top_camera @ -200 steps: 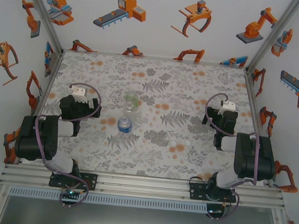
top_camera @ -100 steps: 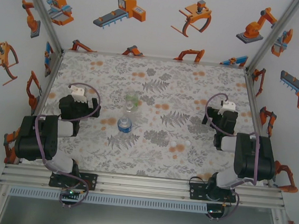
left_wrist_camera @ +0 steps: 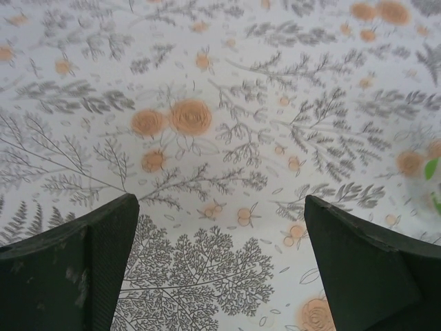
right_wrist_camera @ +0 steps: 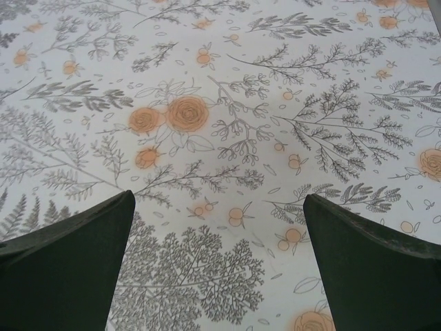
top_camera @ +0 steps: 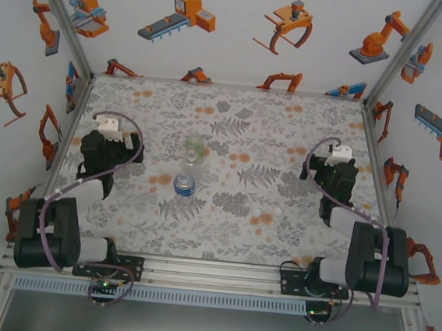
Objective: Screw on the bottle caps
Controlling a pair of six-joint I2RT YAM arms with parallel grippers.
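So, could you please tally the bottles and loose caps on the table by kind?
Bottles: 3 (green-tinted bottle, colourless bottle, blue-labelled bottle)
Caps: 2 that I can make out (left cap, right cap)
Total: 5

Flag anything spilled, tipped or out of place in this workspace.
Nothing looks spilled or damaged. The blue-label bottle, green-tinted bottle and colourless bottle appear upright, clustered together. Two small pale caps lie loose to their right, off the bottles.
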